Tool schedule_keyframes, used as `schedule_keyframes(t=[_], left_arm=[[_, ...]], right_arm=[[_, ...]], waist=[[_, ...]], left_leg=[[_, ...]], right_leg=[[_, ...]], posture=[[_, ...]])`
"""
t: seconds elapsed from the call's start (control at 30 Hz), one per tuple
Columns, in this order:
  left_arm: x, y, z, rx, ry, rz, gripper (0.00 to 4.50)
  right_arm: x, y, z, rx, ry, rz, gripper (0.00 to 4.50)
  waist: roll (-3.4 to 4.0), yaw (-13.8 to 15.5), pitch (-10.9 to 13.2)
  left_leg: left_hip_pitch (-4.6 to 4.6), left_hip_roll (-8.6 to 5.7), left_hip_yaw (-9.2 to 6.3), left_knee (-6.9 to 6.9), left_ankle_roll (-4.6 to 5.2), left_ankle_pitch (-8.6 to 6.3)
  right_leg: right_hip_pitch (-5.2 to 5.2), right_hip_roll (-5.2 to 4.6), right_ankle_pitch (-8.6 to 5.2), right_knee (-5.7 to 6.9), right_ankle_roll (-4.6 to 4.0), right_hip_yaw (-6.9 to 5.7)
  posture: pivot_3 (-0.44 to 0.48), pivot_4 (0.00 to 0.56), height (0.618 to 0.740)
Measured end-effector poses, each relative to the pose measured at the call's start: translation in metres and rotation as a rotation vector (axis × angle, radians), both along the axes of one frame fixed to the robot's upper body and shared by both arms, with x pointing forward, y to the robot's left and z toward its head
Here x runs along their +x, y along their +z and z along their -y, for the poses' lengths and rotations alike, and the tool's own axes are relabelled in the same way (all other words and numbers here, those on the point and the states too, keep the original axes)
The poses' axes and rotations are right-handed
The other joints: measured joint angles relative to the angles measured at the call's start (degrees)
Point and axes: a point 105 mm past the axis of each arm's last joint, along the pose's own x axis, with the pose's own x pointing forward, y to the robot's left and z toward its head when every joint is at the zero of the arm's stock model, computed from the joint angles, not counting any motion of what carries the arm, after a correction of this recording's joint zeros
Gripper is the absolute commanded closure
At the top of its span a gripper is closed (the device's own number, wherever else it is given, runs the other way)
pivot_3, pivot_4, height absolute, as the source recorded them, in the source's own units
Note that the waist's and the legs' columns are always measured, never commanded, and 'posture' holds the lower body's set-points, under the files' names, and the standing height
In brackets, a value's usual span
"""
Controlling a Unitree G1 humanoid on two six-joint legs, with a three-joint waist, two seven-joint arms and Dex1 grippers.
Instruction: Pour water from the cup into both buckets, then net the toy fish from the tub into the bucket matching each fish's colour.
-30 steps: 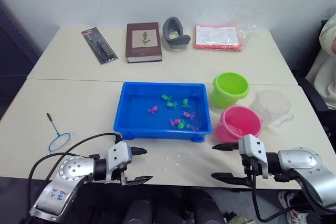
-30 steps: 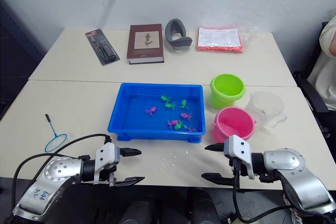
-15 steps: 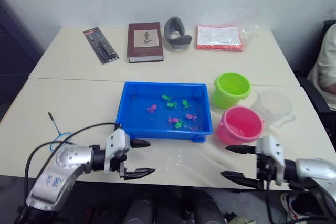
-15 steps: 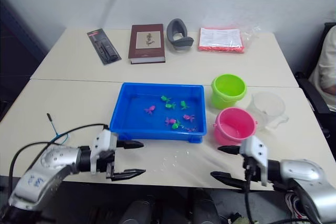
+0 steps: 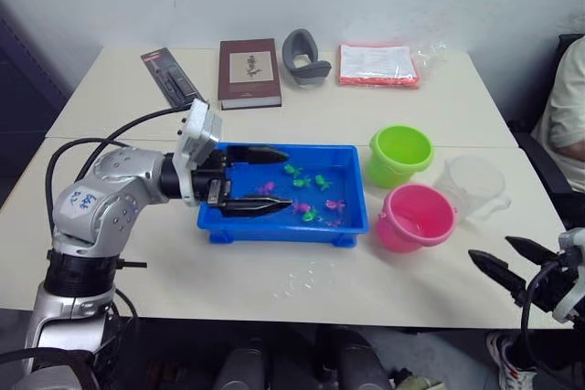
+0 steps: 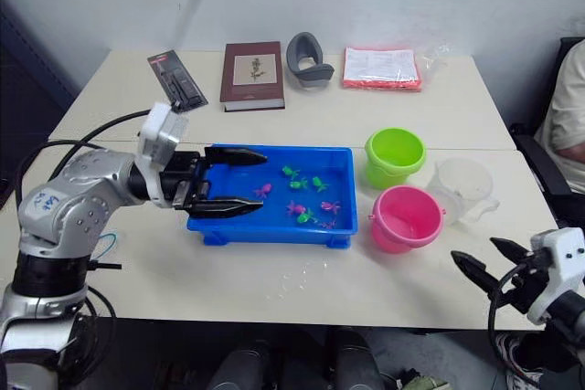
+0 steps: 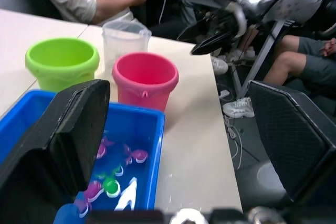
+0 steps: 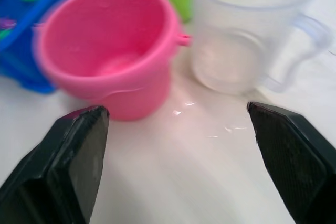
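Over the blue tub (image 5: 279, 216), the left claw (image 5: 256, 180) has swung up from the bench (image 5: 164, 262) edge, fingers wide and empty, seemingly toward the toy fish (image 5: 315, 198); the right claw (image 5: 512, 267), also wide, has retreated rightward, leaving the cup (image 5: 473, 184) untouched.

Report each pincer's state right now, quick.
Left pincer: open, empty, over the blue tub.
Right pincer: open, empty, at the table's near edge.

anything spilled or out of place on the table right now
Yes: water drops lie on the table just in front of the blue tub, a small spill. The left tool hovers open over the tub with no net in it.
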Motion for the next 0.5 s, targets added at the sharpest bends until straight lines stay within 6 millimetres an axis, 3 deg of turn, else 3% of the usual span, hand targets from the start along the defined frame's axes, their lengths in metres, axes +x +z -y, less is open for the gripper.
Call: schedule_keyframes(t=[0.27, 0.5], left_arm=[[0.008, -0.002, 0.01, 0.01, -0.001, 0.024, 0.0], [0.011, -0.003, 0.01, 0.028, 0.03, 0.045, 0.0]], right_arm=[[0.051, -0.014, 0.032, -0.068, -0.236, 0.003, 0.04], [0.071, -0.02, 0.04, -0.075, -0.319, 0.03, 0.04]], waist=[[0.0, -0.1, 0.0], [0.0, -0.1, 0.0]], left_leg=[[0.03, 0.01, 0.16, -0.01, -0.16, 0.17], [0.03, 0.02, 0.19, -0.01, -0.16, 0.18]], right_leg=[[-0.09, 0.09, 0.0, 0.1, 0.01, 0.14], [-0.09, 0.09, 0.01, 0.11, 0.01, 0.16]], posture=[[0.0, 0.15, 0.74], [0.0, 0.15, 0.74]])
